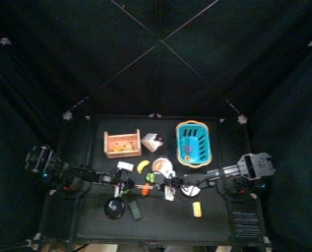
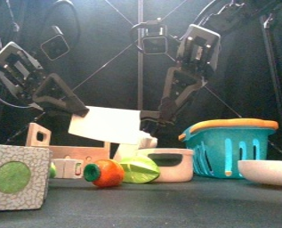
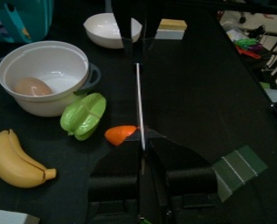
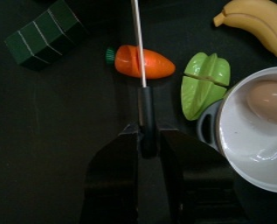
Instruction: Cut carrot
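- The black table point(image 1: 86, 157) carries all the things; one arm reaches in from each side.
- A teal basket point(image 2: 232, 147) stands toward the right in the front view. A wooden crate point(image 1: 121, 144) stands to its left in the top view.
- A white pot point(image 3: 53, 66) holds an egg point(image 4: 263, 101).
- A knife point(image 2: 108, 125) hangs in the air between the two arms, its pale blade broadside to the front view.
- The left gripper point(image 3: 141, 171) has its jaws narrowed on the blade, which runs edge-on between them.
- The right gripper point(image 4: 147, 153) has its jaws closed around the knife's black handle.
- A banana point(image 3: 15, 162) lies near the pot.
- A green star fruit point(image 4: 201, 83) lies just beside the pot.
- The carrot point(image 4: 143, 61) lies whole on the table just beside the star fruit. The blade is above it and crosses it in the right wrist view, while the front view shows a clear gap between them.
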Action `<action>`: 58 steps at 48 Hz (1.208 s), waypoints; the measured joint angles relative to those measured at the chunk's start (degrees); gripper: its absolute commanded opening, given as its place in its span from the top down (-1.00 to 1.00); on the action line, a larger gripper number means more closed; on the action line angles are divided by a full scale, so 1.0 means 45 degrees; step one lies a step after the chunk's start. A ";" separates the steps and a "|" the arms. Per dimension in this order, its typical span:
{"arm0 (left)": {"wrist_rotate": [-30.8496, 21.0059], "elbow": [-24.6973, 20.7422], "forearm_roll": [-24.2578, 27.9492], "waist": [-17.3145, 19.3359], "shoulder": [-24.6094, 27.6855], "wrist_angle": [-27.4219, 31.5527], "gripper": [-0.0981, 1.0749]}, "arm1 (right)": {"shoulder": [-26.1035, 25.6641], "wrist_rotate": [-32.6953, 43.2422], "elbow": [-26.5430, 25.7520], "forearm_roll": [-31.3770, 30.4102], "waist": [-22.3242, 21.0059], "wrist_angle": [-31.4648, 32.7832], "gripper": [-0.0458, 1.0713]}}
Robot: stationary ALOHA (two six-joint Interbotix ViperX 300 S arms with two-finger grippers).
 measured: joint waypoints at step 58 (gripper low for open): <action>0.0000 -0.0352 -0.0430 -0.0430 0.1328 -0.0039 0.07 | 0.0566 0.0000 -0.0137 -0.0156 0.0000 0.0039 0.11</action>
